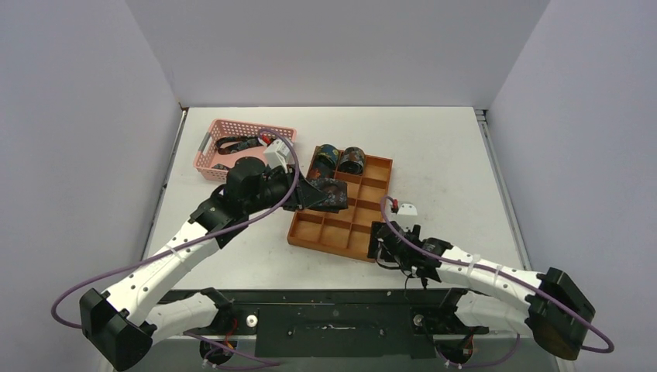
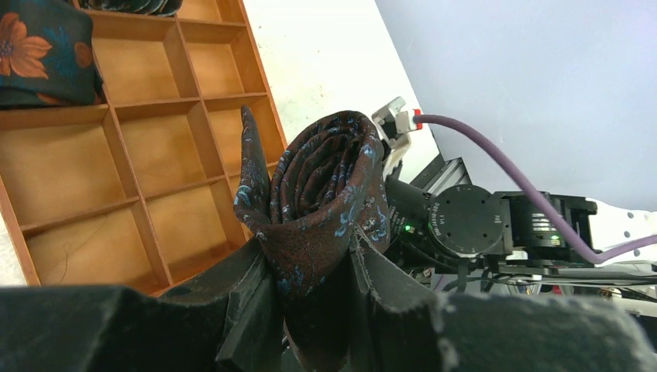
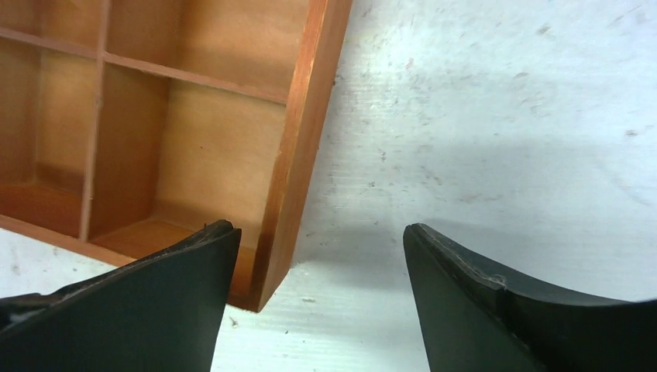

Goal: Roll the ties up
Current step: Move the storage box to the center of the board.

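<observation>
My left gripper (image 2: pixel 314 263) is shut on a rolled tie (image 2: pixel 325 186), dark with blue speckles, its loose pointed end sticking up on the left. In the top view this rolled tie (image 1: pixel 329 194) hangs over the left middle of the wooden tray (image 1: pixel 381 203), held by the left gripper (image 1: pixel 316 194). Two more rolled ties (image 1: pixel 328 157) (image 1: pixel 353 160) sit in the tray's far compartments. My right gripper (image 1: pixel 380 246) is low at the tray's near right corner. It stands open (image 3: pixel 318 240), one finger over a compartment, the other over the table, with the tray's wall (image 3: pixel 298 139) between them.
A pink basket (image 1: pixel 208 147) at the back left holds dark fabric. Several tray compartments (image 2: pixel 163 151) show bare wood. The right arm's wrist (image 2: pixel 465 225) and purple cable (image 2: pixel 496 163) lie just beyond the held tie. White walls enclose the table.
</observation>
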Action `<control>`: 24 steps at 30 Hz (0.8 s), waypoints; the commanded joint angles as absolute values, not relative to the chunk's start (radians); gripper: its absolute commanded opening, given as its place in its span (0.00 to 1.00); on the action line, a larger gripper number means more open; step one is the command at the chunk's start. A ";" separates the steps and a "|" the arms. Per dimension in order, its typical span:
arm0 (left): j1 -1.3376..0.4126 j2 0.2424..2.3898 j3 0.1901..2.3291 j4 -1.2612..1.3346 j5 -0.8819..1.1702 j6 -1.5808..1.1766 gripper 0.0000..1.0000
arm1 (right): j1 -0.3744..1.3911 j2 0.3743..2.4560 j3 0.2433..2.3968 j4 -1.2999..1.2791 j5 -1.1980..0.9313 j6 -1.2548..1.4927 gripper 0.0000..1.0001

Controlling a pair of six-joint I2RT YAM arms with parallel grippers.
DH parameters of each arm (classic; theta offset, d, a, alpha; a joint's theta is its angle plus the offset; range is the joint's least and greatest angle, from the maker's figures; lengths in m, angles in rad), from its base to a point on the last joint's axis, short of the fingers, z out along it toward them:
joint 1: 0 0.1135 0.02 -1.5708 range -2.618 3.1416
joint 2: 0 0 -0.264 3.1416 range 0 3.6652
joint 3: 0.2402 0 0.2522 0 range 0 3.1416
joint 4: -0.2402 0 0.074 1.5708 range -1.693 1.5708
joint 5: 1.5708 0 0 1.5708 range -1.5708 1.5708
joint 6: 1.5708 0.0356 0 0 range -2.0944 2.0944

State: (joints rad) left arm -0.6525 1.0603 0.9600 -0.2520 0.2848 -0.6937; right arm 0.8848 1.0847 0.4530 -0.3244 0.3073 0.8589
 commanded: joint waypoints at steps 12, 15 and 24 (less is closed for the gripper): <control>-0.634 0.964 1.028 -0.313 0.161 -0.634 0.00 | 0.895 1.311 0.818 -0.271 0.374 0.750 0.71; -0.621 0.912 1.012 -0.338 0.145 -0.627 0.00 | 0.882 1.415 0.849 -0.224 0.393 0.744 0.69; -0.607 0.779 0.984 -0.418 0.112 -0.607 0.00 | 0.833 1.603 0.891 -0.118 0.336 0.648 0.45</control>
